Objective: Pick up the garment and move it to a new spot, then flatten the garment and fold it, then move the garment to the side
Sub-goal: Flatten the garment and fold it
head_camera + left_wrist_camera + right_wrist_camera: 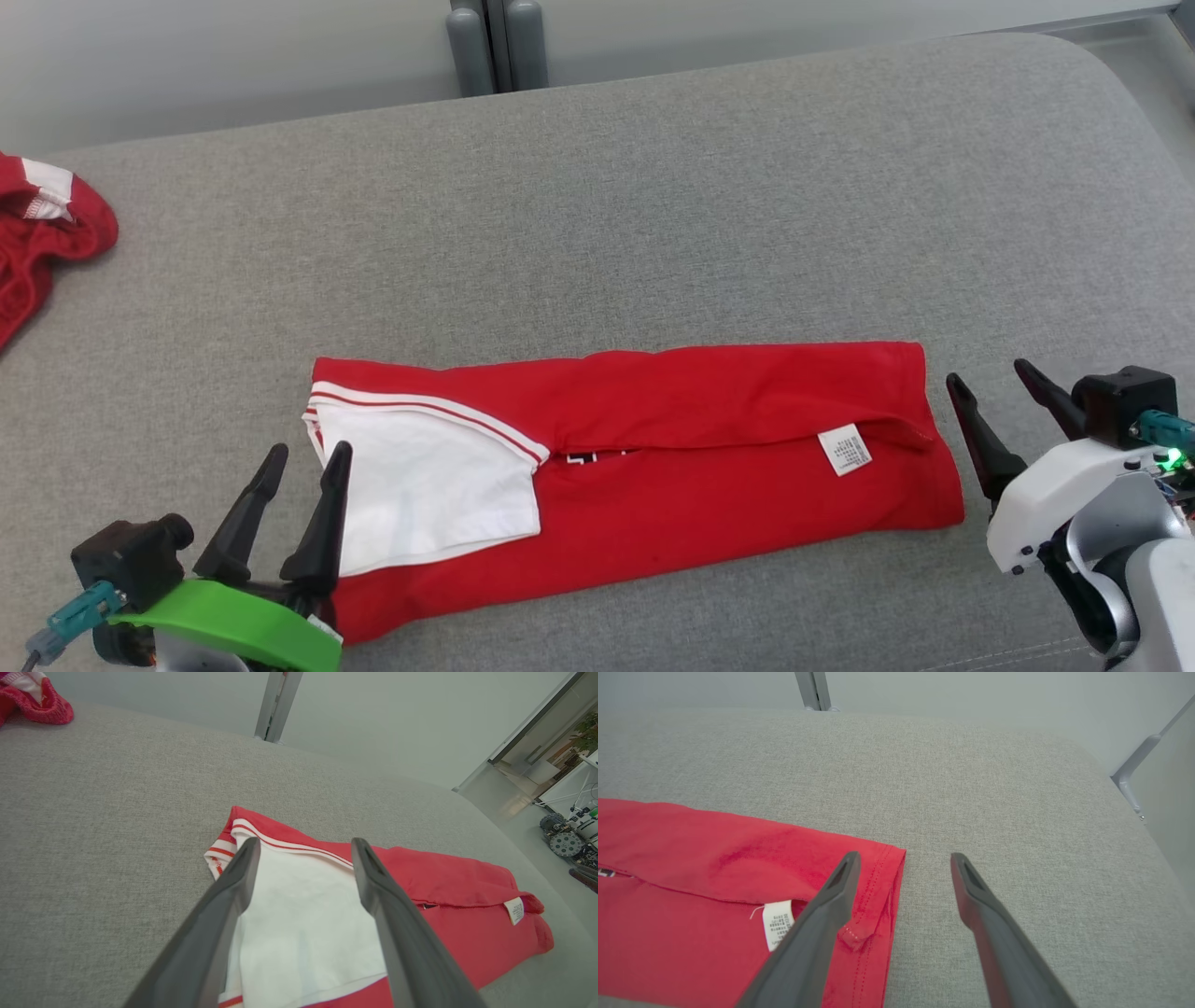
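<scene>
shirt [709, 448]: red
sleeve [429, 485], at 8 o'clock: white, cuff edged with red stripes
care label [845, 450]: white, dark print
cushion [653, 187]: mottled grey weave
crumpled garment [42, 243], at 10 o'clock: red, white band

Grey fabric surface [653, 187], pale wall [233, 56] behind

Left gripper [306, 843] spread wide over the white sleeve [303, 914] of the folded red fabric garment [448, 886] on the grey woven cushion [117, 812]; crumpled red cloth [35, 702] up top left.

Left gripper [309, 451] and right gripper [987, 371] both stand with jaws spread wide, tips pointing forward.
</scene>
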Robot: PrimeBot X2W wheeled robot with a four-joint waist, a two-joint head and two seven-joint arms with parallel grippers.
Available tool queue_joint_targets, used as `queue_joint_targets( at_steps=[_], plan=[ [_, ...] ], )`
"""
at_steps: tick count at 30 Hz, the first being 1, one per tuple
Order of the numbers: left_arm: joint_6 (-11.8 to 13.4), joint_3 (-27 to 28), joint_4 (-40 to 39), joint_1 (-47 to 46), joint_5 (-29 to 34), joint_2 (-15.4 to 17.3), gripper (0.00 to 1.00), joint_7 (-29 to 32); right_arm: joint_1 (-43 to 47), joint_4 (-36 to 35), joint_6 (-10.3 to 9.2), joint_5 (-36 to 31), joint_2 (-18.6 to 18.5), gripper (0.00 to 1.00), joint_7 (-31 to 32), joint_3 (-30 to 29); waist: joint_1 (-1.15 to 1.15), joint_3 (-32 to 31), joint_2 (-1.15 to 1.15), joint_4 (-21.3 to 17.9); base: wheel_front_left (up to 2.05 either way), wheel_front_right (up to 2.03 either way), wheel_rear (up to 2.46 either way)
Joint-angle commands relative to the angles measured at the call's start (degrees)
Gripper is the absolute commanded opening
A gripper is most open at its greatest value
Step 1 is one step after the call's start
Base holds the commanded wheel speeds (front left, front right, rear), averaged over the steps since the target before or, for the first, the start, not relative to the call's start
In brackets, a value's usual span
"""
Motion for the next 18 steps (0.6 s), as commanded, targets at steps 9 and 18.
queue_joint_targets(
  at_steps=[9, 18],
  plan=[
    [2.04, 2.59, 3.69, -2.70, 7.97, -8.67, 1.00, -1.35, -2.91, 11.63, -0.07, -3.32, 7.25, 1.00, -5.87, -3.32, 0.00, 0.11, 0.00, 2.24, 0.00, 0.00, 0.00],
    [-0.12, 5.64, 5.81, -0.90, 10.85, -12.56, 1.00, -1.34, -5.36, 25.04, -0.07, -10.18, 9.73, 1.00, -12.96, -5.61, 0.00, 0.03, 0.00, 3.75, 0.00, 0.00, 0.00]
  ],
)
